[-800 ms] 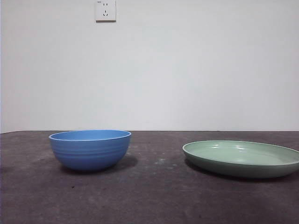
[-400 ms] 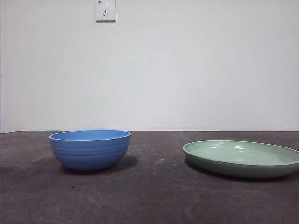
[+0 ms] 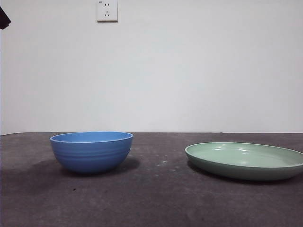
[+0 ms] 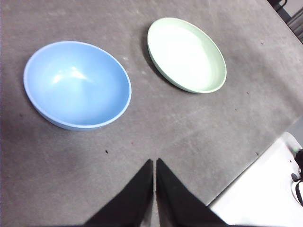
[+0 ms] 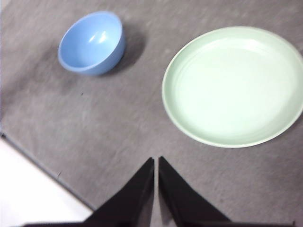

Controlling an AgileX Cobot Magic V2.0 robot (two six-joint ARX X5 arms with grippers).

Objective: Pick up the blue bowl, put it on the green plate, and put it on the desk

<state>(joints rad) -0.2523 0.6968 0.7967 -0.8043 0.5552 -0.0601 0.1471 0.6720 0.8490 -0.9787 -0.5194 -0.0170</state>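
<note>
The blue bowl (image 3: 91, 151) stands upright and empty on the desk (image 3: 151, 198) at the left; it also shows in the left wrist view (image 4: 77, 84) and the right wrist view (image 5: 92, 42). The green plate (image 3: 245, 161) lies empty on the desk to its right, apart from it, and shows in both wrist views (image 4: 186, 54) (image 5: 234, 85). My left gripper (image 4: 155, 163) is shut and empty, high above the desk short of the bowl. My right gripper (image 5: 156, 161) is shut and empty, high above the desk short of the plate. A black arm tip (image 3: 4, 18) shows at the top left corner.
A white wall with a socket (image 3: 107, 10) stands behind the desk. The desk's edge and a white floor show in the left wrist view (image 4: 265, 189) and the right wrist view (image 5: 33, 189).
A black arm tip has come into the front view's top left corner, and a shadow has spread over the desk left of the bowl. Bowl and plate have not moved.
</note>
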